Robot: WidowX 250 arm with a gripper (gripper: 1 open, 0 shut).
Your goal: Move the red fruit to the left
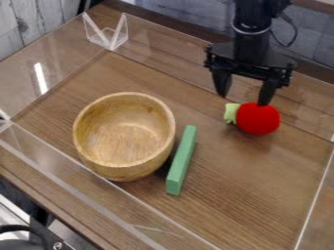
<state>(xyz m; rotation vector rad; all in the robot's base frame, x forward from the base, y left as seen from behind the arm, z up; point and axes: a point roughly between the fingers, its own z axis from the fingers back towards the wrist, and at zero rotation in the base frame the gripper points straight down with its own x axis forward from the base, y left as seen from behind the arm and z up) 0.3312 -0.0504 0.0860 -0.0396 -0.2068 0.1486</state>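
Note:
The red fruit (256, 118), a small matte strawberry toy with a green leafy top facing left, lies on the wooden table at the right. My gripper (248, 95) hangs just above and slightly behind it, pointing down. Its two black fingers (229, 90) stand spread wide, open, with nothing between them. The fingertips hover near the fruit's top edge without gripping it.
A wooden bowl (124, 135) sits left of centre, and a flat green bar (182, 159) lies next to its right side. Clear plastic walls (53, 73) fence the table on all sides, with a clear bracket (105, 32) at the back left.

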